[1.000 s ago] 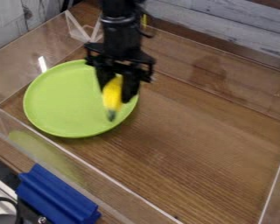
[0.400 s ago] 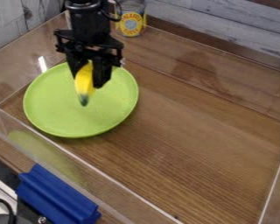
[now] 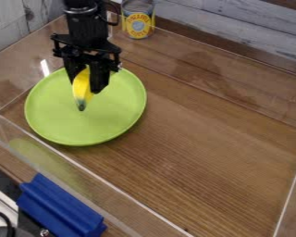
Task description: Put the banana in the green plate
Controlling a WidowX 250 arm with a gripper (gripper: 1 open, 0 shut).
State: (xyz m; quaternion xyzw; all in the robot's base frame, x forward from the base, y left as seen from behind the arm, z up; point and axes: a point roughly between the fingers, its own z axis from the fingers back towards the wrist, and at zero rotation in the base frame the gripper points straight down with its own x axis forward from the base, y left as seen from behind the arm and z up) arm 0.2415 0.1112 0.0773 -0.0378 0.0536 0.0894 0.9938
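A: How about the banana (image 3: 81, 87)?
B: Right between the fingertips of the black robot gripper (image 3: 84, 72), hanging down below them. Yellow above, with a dark greenish tip at the bottom.

A: And the claw, apart or together?
B: Clamped on the banana, drawn in close around its upper part.

A: Where, going by the lime-green plate (image 3: 101, 125)?
B: In front of the plate's far half in this view, a bit left of its middle. Pointing down, slightly tilted, toward the green surface.

A: Touching the plate?
B: Can't tell from this angle. Clearly in the claw's grip, though.

A: And the black robot arm (image 3: 85, 20)?
B: Coming in from beyond the plate, reaching down toward its far rim.

A: Anything else round the plate?
B: Beyond it and to the right, a container with a yellow label (image 3: 138, 22). Nearer than the plate, toward the lower left, a blue ridged object (image 3: 58, 211), with a black cable (image 3: 6, 218) to its left. Under the plate and stretching off to its right, a brown wood-grain tabletop (image 3: 206, 139).
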